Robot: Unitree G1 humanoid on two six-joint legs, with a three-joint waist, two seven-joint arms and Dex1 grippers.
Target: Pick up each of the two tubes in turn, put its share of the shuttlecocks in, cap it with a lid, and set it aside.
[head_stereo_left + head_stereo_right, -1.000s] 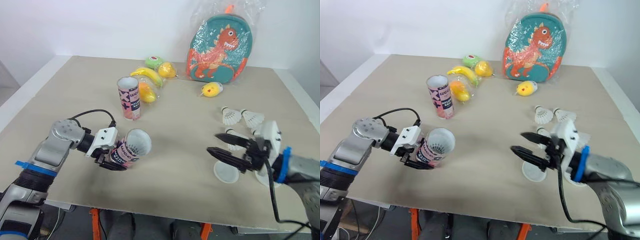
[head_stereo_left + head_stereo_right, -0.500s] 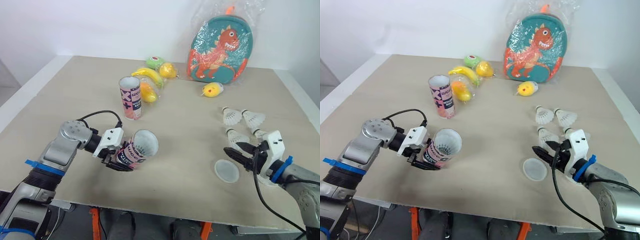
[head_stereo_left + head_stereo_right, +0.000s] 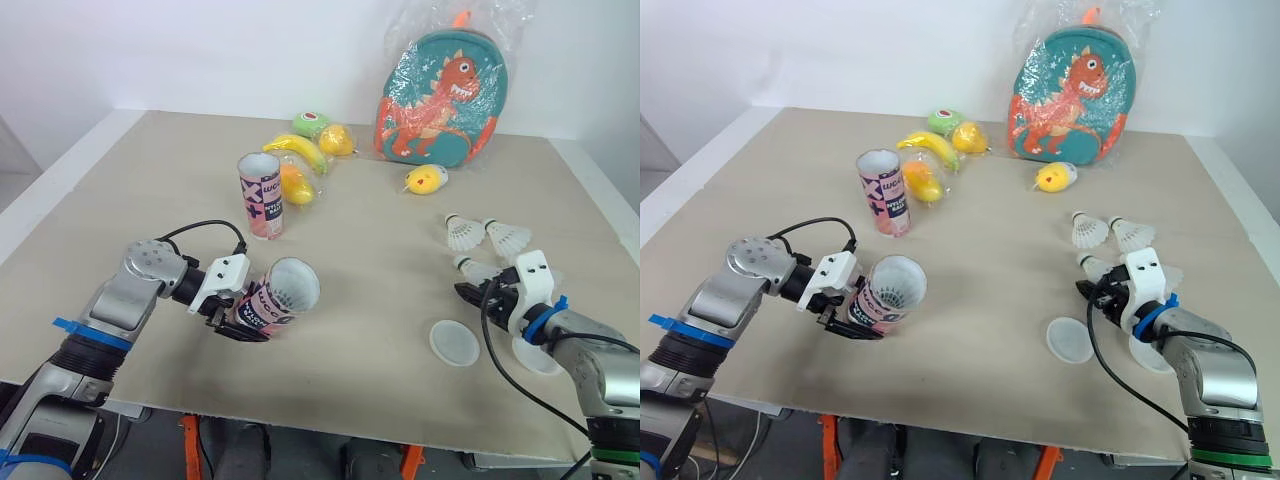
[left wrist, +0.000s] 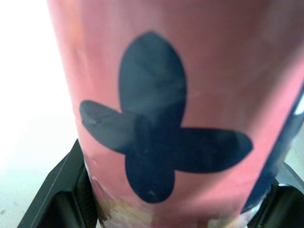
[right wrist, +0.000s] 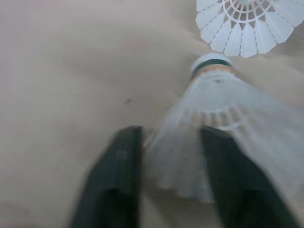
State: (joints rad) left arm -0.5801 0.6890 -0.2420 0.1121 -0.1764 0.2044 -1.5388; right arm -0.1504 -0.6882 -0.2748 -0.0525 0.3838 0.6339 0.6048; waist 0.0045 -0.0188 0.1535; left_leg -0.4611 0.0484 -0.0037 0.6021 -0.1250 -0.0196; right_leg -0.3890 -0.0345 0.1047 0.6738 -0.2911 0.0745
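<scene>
My left gripper (image 3: 232, 303) is shut on a pink tube (image 3: 276, 296), held low over the table and tilted, its open mouth turned to the right. The tube's pink wall with a dark butterfly mark (image 4: 180, 118) is close up in the left wrist view. A second pink tube (image 3: 260, 194) stands upright farther back. My right gripper (image 5: 170, 134) is closing, its fingers (image 5: 118, 180) either side of the feather skirt of a white shuttlecock (image 5: 213, 95) lying on the table. Two more shuttlecocks (image 3: 462, 232) (image 3: 506, 237) lie just beyond. A clear lid (image 3: 453, 342) lies left of that gripper, another lid (image 3: 537, 356) under the wrist.
A dinosaur backpack (image 3: 435, 85) in plastic stands at the back. Toy fruit lies near it: a banana (image 3: 295, 148), a yellow fruit (image 3: 336, 140), a green one (image 3: 310, 123), an orange one (image 3: 292, 185) and a yellow toy (image 3: 425, 180). The table's front edge (image 3: 330, 425) is near.
My right gripper has drawn back from above the lid toward the shuttlecocks, and its fingers have narrowed around one. My left gripper has shifted the tube slightly right.
</scene>
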